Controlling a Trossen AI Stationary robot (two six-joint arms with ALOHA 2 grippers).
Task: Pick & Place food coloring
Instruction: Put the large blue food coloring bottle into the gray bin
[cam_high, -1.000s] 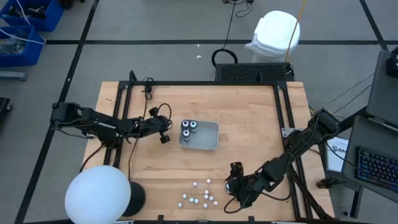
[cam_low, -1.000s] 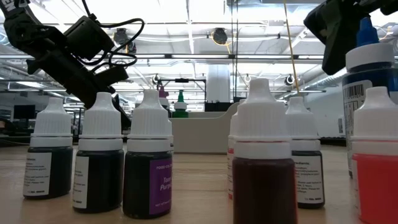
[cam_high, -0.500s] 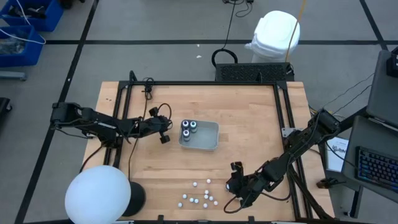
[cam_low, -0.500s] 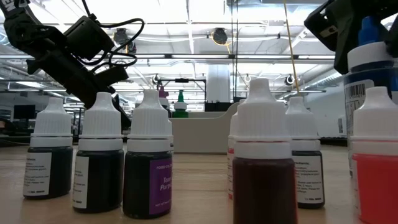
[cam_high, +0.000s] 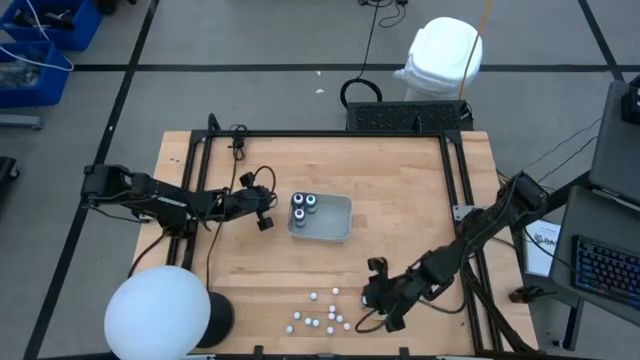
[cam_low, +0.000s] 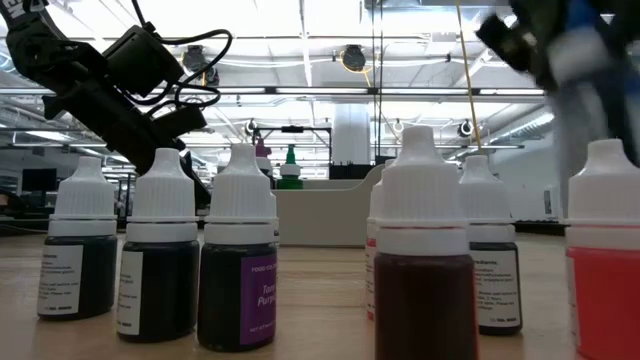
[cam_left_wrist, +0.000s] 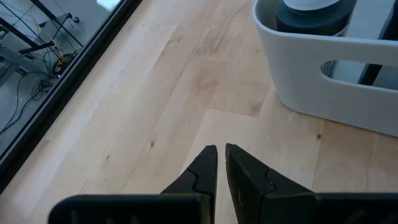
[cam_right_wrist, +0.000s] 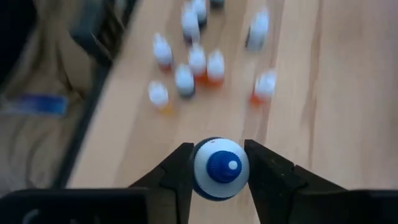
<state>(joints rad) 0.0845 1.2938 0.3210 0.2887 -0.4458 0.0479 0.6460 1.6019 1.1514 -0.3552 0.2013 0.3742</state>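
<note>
Wooden worktop is carrying a cluster of food coloring bottles near its front edge, and the right end effector is pinching one blue-tipped bottle above them, while the left end effector is waiting slightly open beside the white bin; the smooth cap could be slipping out if the arm swings fast.
</note>
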